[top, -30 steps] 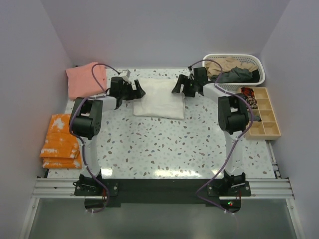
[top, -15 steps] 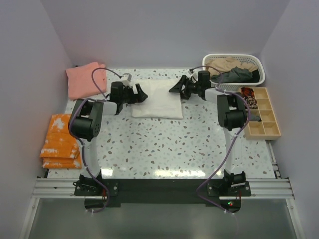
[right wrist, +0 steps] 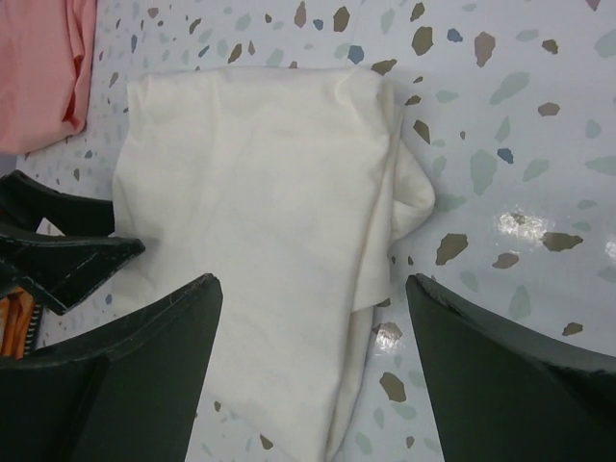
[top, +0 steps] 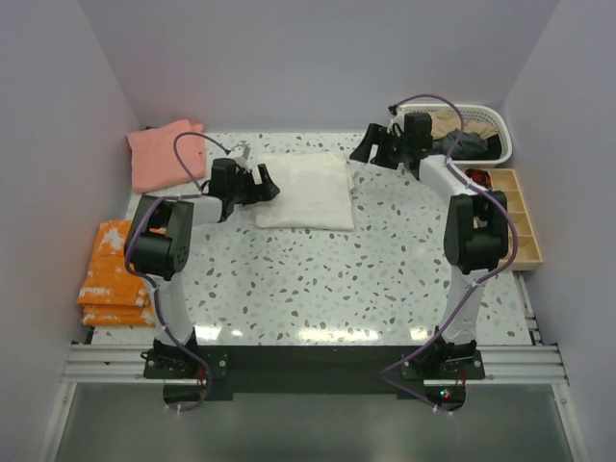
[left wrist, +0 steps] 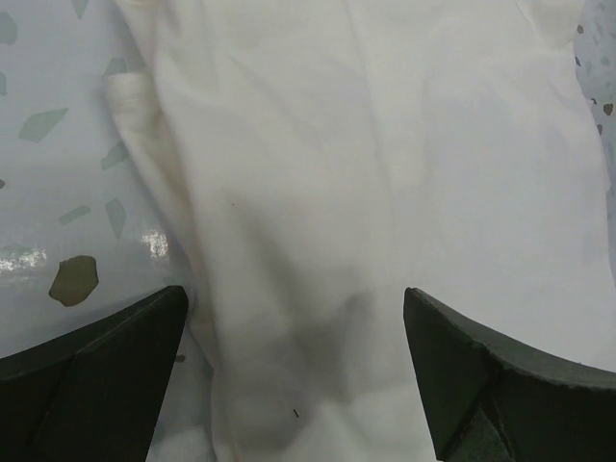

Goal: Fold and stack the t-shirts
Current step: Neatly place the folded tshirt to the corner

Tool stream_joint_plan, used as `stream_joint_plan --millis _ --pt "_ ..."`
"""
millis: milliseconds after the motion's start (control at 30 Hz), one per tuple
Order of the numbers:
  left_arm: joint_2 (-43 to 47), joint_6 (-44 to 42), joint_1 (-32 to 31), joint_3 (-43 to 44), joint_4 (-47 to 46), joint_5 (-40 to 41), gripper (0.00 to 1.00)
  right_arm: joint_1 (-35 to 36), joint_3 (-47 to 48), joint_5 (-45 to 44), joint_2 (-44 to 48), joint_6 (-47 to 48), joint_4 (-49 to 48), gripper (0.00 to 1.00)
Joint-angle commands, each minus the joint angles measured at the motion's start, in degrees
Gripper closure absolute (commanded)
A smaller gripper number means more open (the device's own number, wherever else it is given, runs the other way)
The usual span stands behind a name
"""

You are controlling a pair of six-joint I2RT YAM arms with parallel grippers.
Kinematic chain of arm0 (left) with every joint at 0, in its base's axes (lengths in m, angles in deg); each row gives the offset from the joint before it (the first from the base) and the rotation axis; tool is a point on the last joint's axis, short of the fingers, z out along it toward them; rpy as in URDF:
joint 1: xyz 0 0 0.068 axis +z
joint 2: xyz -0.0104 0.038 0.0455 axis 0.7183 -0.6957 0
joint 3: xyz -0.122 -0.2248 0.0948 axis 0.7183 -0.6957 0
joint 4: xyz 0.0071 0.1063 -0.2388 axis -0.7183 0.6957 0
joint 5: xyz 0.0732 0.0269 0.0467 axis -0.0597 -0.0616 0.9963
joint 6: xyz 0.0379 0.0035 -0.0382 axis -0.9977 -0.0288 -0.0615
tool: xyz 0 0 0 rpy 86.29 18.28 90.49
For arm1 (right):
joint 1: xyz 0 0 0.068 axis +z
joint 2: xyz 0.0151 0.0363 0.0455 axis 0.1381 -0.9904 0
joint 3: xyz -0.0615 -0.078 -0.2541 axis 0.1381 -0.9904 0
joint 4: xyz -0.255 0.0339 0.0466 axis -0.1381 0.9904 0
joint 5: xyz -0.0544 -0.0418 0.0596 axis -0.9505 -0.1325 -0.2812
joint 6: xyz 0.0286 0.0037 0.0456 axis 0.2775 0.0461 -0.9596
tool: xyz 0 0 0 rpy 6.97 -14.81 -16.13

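The folded cream t-shirt [top: 303, 191] lies on the table [top: 318, 279] in the upper centre. Our left jaws gape over its left edge, our right jaws hang apart near the basket [top: 472, 109], probably because the fold is done and stacking comes next.

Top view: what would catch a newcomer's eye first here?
A folded cream t-shirt lies centre-back, with the left hand open at its left edge and the right hand open off its far right corner. A bright orange folded stack sits at the left edge.
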Motion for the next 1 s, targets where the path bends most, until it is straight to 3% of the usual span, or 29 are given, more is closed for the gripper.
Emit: stream_joint_plan --millis 0,233,433,533,567,633,667,767,833,967 --pt "1.83 -1.04 1.38 0.3 2.85 1.71 0.0 0.23 -2.94 -4.44 2.85 3.24 2.85 0.18" --pt "-4.06 -1.22 1.82 3.2 1.63 -5.23 0.0 0.14 -4.79 -3.21 4.53 2.18 2.05 0.18" --pt "-12.58 3.43 0.86 8.02 -4.78 -18.84 0.03 0.23 -5.5 -2.06 4.35 1.13 1.17 0.18" --pt "-16.45 6.68 -0.46 11.02 -7.34 -23.68 0.32 0.23 -6.37 -2.33 4.26 0.95 0.91 0.18" --pt "-17.33 7.48 -0.64 11.81 -7.6 -25.0 0.58 0.23 -6.64 -2.42 4.26 0.95 0.91 0.18" --pt "-19.18 9.23 -1.25 13.83 -8.4 -25.62 0.79 0.23 -6.9 -2.24 4.26 1.04 0.99 0.18" --pt "-19.62 9.76 -1.17 14.53 -8.4 -25.89 1.0 0.23 -7.34 -2.24 4.44 1.04 1.0 0.18" --pt "-19.71 8.99 -0.73 18.56 -6.57 -26.5 1.0 0.23 -8.39 -1.98 4.88 1.12 0.64 0.18" --pt "-19.54 3.75 -0.12 26.02 1.94 -26.77 1.0 0.14 -8.92 -1.63 4.88 1.04 0.38 0.18" --pt "-17.87 -9.72 1.03 40.88 24.16 -17.14 1.0 0.23 -10.24 -1.27 5.14 1.12 0.12 0.18"
